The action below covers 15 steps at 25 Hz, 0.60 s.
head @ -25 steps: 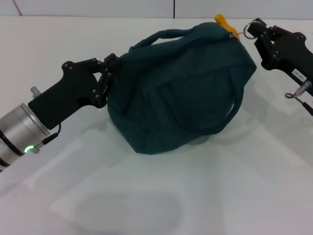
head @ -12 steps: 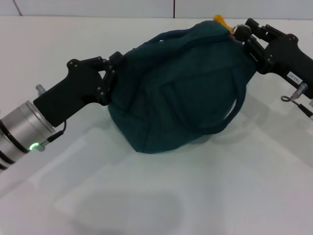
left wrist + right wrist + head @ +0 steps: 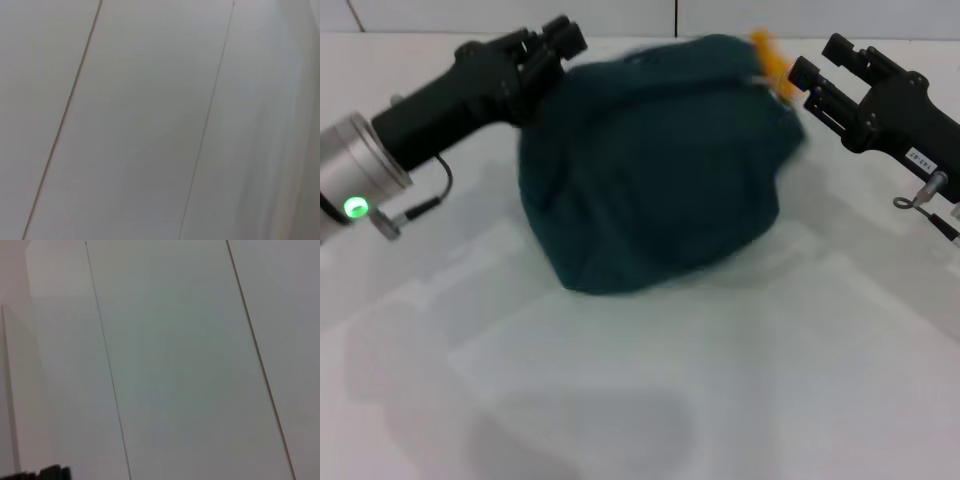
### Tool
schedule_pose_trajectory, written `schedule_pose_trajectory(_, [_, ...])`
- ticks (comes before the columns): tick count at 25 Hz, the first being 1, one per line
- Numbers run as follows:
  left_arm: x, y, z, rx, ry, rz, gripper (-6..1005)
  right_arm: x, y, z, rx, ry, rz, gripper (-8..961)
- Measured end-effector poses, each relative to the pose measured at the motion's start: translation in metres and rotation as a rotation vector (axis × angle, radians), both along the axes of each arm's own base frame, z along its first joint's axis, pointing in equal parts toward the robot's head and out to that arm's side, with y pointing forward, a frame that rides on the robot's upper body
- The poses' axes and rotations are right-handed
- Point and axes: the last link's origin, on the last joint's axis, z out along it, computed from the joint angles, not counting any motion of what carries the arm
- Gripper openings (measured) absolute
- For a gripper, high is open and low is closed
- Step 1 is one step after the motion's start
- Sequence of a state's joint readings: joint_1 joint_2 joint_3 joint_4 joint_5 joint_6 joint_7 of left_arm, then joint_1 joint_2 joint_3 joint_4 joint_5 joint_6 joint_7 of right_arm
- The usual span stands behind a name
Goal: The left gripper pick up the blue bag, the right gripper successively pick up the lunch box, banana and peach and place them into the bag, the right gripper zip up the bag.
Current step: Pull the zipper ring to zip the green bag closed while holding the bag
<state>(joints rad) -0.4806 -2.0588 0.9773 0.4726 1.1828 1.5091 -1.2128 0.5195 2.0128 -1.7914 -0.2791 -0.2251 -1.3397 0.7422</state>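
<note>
Head view: the blue bag point(image 3: 655, 160) hangs lifted at its upper left corner, where the left hand point(image 3: 552, 42) is clenched on the fabric; the bag's lower bulge appears to rest on or just above the desk point(image 3: 720, 400). An orange-yellow tip, judged to be the banana point(image 3: 770, 52), pokes out at the bag's upper right edge. The right hand point(image 3: 808, 82) sits just beside that edge with its fingers parted and holding nothing; the zip pull cannot be made out. Lunch box and peach are not visible, presumably inside.

Left wrist view: only pale panelled surface; neither bag nor fingers show.

Right wrist view: the same pale panels, with a dark sliver at one corner that cannot be identified.

Risks, as judgement: the bag is blurred and likely swinging, so the right hand may miss the zip pull. The protruding banana could block the zip or be pushed out. A single-corner grip may slip under the load.
</note>
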Motion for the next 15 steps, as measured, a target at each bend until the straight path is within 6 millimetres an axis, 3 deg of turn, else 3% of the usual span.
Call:
schedule_pose_trajectory(2, [0.0, 0.01, 0.007, -0.033, 0.008, 0.031, 121, 0.0, 0.0, 0.0, -0.001, 0.0, 0.001, 574])
schedule_pose_trajectory(7, [-0.001, 0.024, 0.014, -0.116, 0.022, 0.097, 269, -0.001, 0.0, -0.001, -0.002, 0.0, 0.004, 571])
schedule_pose_trajectory(10, [0.014, 0.037, 0.008, -0.177, 0.081, 0.091, 430, -0.001, 0.0, -0.001, 0.001, -0.001, 0.003, 569])
schedule_pose_trajectory(15, [0.034, 0.055, -0.005, -0.252, 0.18, 0.092, 589, -0.002, 0.0, -0.001, 0.003, -0.003, 0.004, 564])
